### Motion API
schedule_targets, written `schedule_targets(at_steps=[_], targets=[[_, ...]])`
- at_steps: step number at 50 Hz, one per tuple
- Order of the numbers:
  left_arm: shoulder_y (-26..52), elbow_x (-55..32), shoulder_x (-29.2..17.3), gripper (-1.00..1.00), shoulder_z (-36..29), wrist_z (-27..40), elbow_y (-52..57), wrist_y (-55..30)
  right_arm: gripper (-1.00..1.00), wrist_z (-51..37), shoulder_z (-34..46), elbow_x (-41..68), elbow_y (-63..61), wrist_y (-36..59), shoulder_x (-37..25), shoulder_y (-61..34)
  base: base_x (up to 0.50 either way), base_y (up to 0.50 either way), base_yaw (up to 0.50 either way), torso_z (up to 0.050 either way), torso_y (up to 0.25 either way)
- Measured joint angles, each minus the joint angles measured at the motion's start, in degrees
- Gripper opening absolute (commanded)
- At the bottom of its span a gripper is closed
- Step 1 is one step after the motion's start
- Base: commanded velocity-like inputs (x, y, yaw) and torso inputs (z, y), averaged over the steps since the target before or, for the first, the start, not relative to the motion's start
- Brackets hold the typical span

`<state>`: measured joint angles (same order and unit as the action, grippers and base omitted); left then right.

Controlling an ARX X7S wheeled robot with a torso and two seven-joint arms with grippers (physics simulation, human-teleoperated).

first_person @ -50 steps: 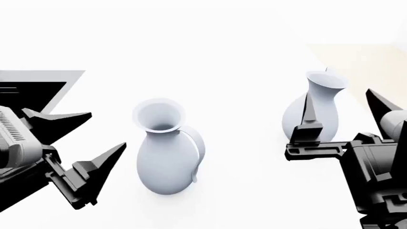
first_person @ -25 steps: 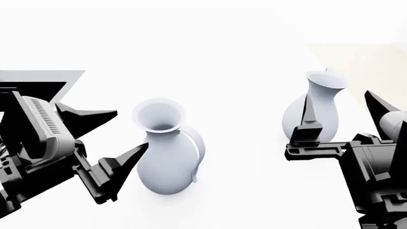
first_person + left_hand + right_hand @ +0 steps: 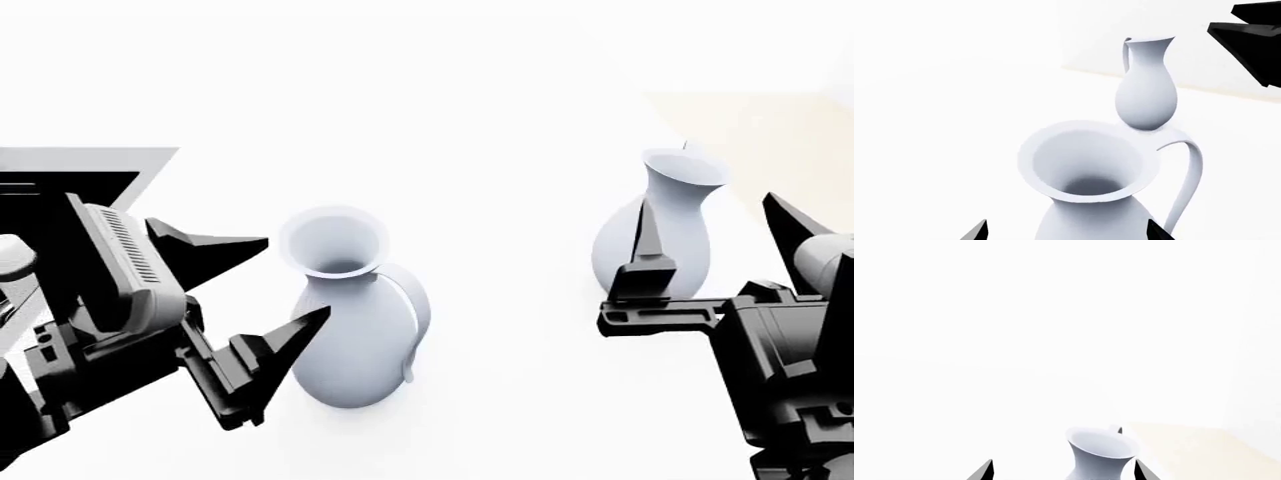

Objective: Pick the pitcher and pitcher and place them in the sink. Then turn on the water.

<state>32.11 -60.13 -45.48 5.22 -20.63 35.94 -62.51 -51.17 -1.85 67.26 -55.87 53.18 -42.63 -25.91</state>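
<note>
1. While both jugs stand upright on the white counter (image 3: 507,420), neither is lifted – no pitcher has reached the sink (image 3: 80,180).
2. Fatter pitcher (image 3: 350,330) sits between the spread, empty fingers of the left gripper (image 3: 280,285).
3. Slimmer pitcher (image 3: 663,235) stands beyond the parted fingers of the right gripper (image 3: 721,235) – not clamped.
4. Remaining: grasp, transfer both, open tap.

I've brought my left gripper (image 3: 296,282) rightward from the frame's left edge; its spread fingertips now bracket the fatter pitcher (image 3: 350,330), the lower tip overlapping its belly in the head view.
</note>
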Motion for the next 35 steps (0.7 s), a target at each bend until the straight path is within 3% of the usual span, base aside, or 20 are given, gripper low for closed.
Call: schedule_targets(at_steps=[35], targets=[[2.9, -0.3, 1.2, 1.00, -2.7, -0.3, -1.1, 0.7, 1.00, 0.6, 0.4, -1.3, 0.4, -2.1, -0.7, 1.7, 0.00, 0.00, 0.00, 0.000, 0.000]])
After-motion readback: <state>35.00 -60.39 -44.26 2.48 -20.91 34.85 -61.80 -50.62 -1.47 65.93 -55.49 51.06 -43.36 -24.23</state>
